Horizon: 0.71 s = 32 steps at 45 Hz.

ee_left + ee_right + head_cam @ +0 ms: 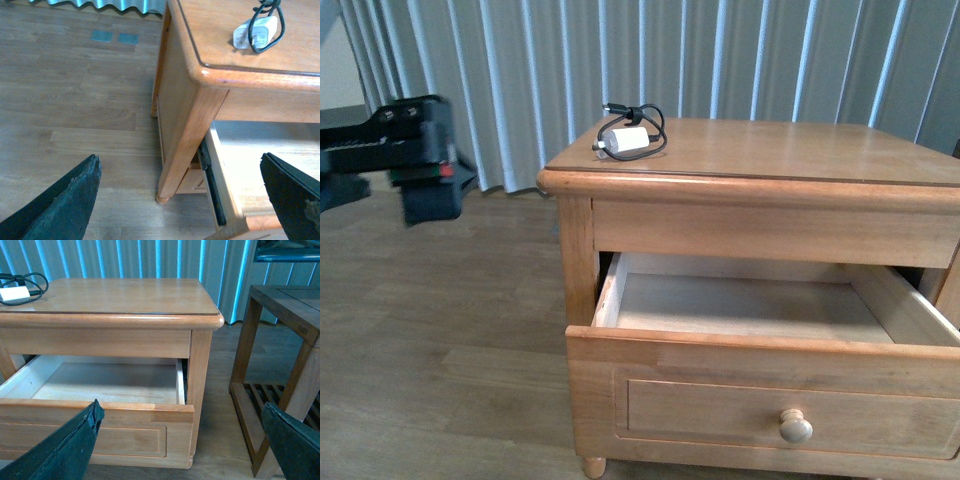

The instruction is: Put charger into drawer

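Observation:
The charger (628, 138), a white plug block with a looped black cable, lies on the front left of the nightstand top (770, 150). It also shows in the left wrist view (256, 32) and the right wrist view (14, 294). The drawer (760, 352) stands pulled open, its pale interior empty, with one round knob (796, 427) on its front. My left arm (415, 150) hovers to the left of the nightstand; the left gripper (180, 200) is open and empty over the stand's front left leg. My right gripper (180, 445) is open and empty in front of the drawer's right corner (170, 412).
A dark wooden side table (280, 340) with a slatted lower shelf stands right of the nightstand. Pleated curtains (520, 60) hang behind. Wood floor (440, 330) lies to the left and in front.

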Each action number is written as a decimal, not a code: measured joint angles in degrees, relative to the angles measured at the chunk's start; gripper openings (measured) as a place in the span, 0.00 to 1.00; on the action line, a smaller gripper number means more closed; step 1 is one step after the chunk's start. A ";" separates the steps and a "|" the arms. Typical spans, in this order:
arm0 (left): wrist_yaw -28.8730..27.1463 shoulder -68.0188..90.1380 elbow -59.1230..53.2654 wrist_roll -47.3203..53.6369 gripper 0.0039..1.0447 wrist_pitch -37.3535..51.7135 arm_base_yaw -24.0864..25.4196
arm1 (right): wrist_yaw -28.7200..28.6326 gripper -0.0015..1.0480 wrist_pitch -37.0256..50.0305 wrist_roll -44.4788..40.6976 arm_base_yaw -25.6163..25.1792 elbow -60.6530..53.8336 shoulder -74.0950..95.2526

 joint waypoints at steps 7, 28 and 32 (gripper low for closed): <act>2.43 8.52 9.64 0.66 0.94 -0.55 -0.50 | 0.00 0.92 0.00 0.00 0.00 0.00 0.00; 7.02 25.24 32.44 3.72 0.94 -6.25 -4.83 | 0.00 0.92 0.00 0.00 0.00 0.00 0.00; 7.91 28.02 35.85 4.15 0.94 -7.50 -5.27 | 0.00 0.92 0.00 0.00 0.00 0.00 0.00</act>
